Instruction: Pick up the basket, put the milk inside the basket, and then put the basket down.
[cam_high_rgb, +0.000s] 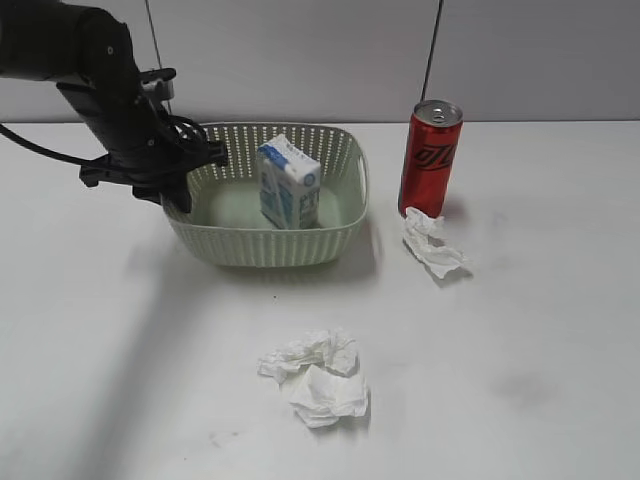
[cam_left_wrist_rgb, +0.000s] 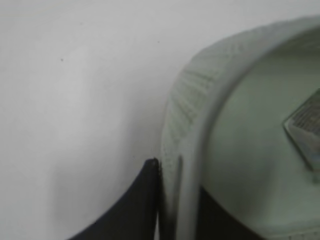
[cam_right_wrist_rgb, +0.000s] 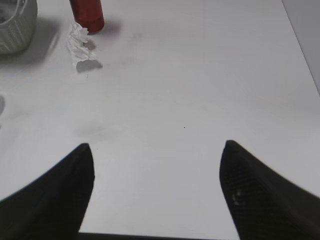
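Left gripper (cam_high_rgb: 190, 170) clamps the left rim of the basket (cam_high_rgb: 270, 245) to set it down on the table, milk (cam_high_rgb: 288, 185) upright inside; right gripper (cam_right_wrist_rgb: 157, 155) spread wide, empty, well right

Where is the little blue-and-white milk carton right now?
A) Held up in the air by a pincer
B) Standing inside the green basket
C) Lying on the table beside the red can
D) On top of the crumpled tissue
B: the milk carton stands upright inside the green basket, whose left wall the left pincer straddles, while the red can stands outside on the table.
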